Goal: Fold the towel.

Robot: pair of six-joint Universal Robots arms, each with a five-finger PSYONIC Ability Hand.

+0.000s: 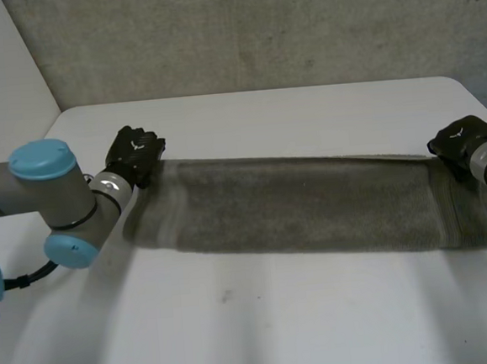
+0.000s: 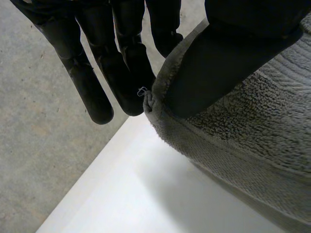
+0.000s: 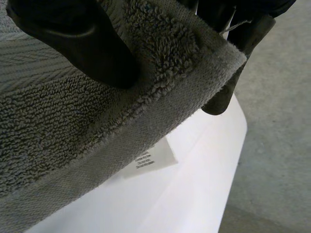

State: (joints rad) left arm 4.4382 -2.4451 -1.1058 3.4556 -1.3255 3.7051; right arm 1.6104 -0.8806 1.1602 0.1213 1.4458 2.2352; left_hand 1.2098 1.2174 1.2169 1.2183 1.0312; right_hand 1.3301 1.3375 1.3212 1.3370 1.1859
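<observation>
A grey towel (image 1: 313, 206) stretches as a long band across the white table (image 1: 280, 322), its far edge lifted between my two hands. My left hand (image 1: 136, 155) pinches the towel's far left corner (image 2: 160, 104), thumb on top and fingers (image 2: 92, 92) behind the cloth. My right hand (image 1: 460, 141) pinches the far right corner (image 3: 214, 58) the same way, thumb pressed on the terry surface and fingers (image 3: 228, 92) behind it. A white care label (image 3: 148, 159) hangs under that corner.
The table's far edge (image 2: 97, 165) lies just below my left hand, with grey floor (image 2: 34, 121) beyond it. A grey wall (image 1: 257, 29) rises behind the table. The table's right corner (image 3: 238, 131) sits below my right hand.
</observation>
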